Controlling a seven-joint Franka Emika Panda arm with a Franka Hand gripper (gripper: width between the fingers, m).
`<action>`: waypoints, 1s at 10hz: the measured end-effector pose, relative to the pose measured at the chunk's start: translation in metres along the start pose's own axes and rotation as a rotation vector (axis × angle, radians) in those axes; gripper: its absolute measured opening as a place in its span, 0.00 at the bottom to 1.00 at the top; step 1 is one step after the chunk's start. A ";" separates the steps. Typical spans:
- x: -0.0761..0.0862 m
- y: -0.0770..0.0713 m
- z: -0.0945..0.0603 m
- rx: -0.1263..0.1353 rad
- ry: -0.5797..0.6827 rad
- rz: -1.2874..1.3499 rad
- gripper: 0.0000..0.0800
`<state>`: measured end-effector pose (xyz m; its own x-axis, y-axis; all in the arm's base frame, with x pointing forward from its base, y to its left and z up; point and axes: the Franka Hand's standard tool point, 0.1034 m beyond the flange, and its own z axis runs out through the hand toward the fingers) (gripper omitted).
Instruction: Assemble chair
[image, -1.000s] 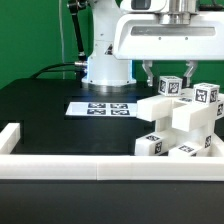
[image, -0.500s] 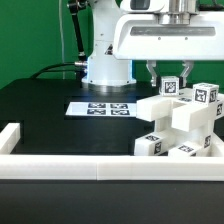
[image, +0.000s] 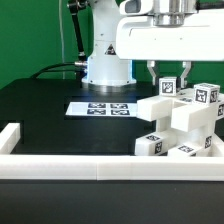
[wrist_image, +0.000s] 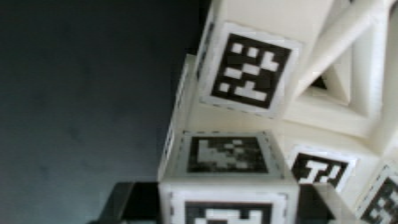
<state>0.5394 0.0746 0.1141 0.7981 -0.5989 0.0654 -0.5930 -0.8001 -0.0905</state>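
I had the desk (image: 40, 110) carrying the chair (image: 185, 125) against the border wall (image: 100, 165), presumably to brace it. The marker board (image: 100, 107) lay beside the chair. My tool (image: 168, 72) was clamped on the chair's tagged top block (image: 170, 87), likely for seating it.

The arm (image: 105, 45) is glossy white, with a rounded, domed base (image: 105, 70) and dark seams at its joints; a black cable (image: 62, 68) trails from the base; the gripper (image: 168, 70) has a boxy white body and silver fingers (image: 152, 72).
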 end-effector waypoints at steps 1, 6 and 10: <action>0.000 0.000 0.000 0.006 -0.005 0.113 0.36; -0.003 -0.001 0.000 0.016 -0.026 0.535 0.36; -0.008 -0.008 0.001 0.019 -0.038 0.846 0.36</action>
<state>0.5379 0.0852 0.1136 0.0890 -0.9939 -0.0656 -0.9905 -0.0814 -0.1109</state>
